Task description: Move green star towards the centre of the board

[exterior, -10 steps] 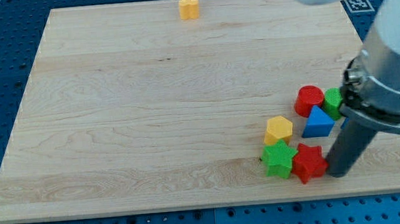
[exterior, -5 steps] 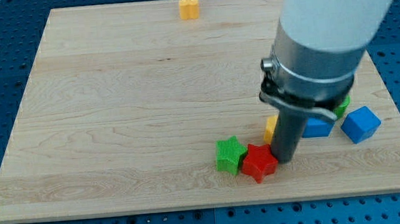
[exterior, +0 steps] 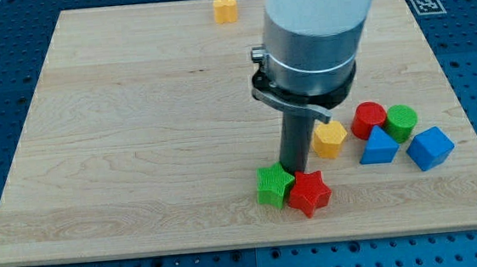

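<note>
My tip (exterior: 293,171) stands on the worktop (exterior: 137,150) just above the green star (exterior: 274,185) and red star (exterior: 309,193), which touch each other low and right of centre. No jaws are fitted. The yellow block (exterior: 329,138) sits just right of the rod

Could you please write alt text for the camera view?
My tip rests just above the touching green star and red star, low on the wooden board. Other coloured blocks sit to the view's right.
</note>
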